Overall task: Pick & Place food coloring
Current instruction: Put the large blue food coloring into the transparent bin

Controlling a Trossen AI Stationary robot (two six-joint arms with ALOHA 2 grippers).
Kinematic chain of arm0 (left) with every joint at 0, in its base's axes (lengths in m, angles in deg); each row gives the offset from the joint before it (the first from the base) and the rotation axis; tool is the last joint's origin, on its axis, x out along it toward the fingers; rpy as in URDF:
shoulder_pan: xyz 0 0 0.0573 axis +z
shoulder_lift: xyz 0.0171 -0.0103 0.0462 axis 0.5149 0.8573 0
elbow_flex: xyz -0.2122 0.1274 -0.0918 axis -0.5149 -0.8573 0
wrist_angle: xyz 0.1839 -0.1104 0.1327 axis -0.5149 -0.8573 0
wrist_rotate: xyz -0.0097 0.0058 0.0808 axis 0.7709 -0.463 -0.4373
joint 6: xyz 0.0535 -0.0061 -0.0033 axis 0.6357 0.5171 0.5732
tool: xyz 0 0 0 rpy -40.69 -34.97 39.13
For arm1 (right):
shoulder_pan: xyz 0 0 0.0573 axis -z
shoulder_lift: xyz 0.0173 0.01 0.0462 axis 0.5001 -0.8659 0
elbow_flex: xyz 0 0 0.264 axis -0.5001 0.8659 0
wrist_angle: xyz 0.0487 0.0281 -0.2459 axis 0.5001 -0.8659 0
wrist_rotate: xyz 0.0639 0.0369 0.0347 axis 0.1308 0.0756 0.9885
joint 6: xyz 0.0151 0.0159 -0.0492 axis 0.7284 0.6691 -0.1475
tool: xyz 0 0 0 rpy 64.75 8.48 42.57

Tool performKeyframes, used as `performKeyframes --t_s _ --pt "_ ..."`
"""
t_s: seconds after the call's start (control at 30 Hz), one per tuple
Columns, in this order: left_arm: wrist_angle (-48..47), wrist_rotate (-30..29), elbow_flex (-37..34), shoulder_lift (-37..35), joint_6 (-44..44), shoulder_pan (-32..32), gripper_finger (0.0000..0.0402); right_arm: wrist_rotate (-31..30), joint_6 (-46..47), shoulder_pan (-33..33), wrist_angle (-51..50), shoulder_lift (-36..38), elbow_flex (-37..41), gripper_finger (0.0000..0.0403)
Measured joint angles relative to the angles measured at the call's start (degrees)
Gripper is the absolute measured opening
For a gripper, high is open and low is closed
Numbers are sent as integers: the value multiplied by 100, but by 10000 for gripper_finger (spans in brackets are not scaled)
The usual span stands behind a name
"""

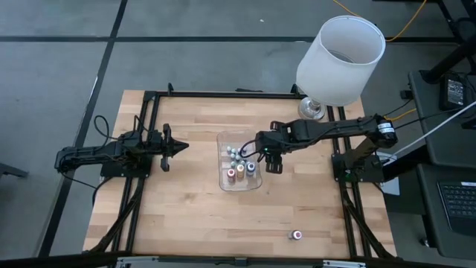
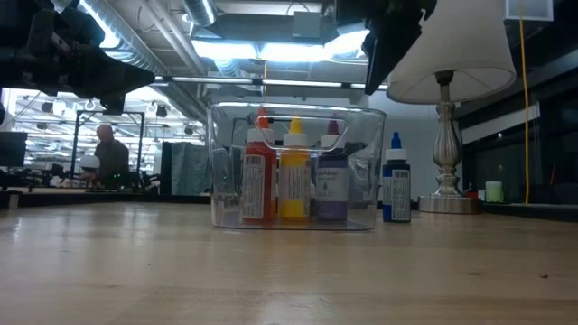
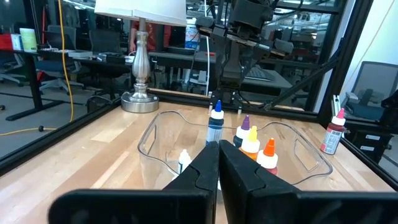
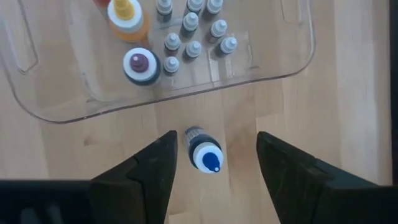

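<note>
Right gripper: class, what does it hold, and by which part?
Nothing. The right gripper hangs open above the blue-capped bottle, fingers clear of it.

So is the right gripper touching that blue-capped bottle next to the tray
Apart. The right wrist view shows the right gripper open, with bare wood on both sides between its fingers and the blue-capped bottle standing beside the clear tray.
</note>
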Motion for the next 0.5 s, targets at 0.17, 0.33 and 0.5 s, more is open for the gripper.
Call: performKeyframes --t_s 0.17,0.33,0.5 --pt "-2 0 0 0 0 0 10 9 281 170 -211 0 0 221" --pt "0 0 0 0 0 -2 6 40 324 351 -191 0 300 249" --pt "0 0 0 0 0 0 8 192 673 462 73 0 933 304"
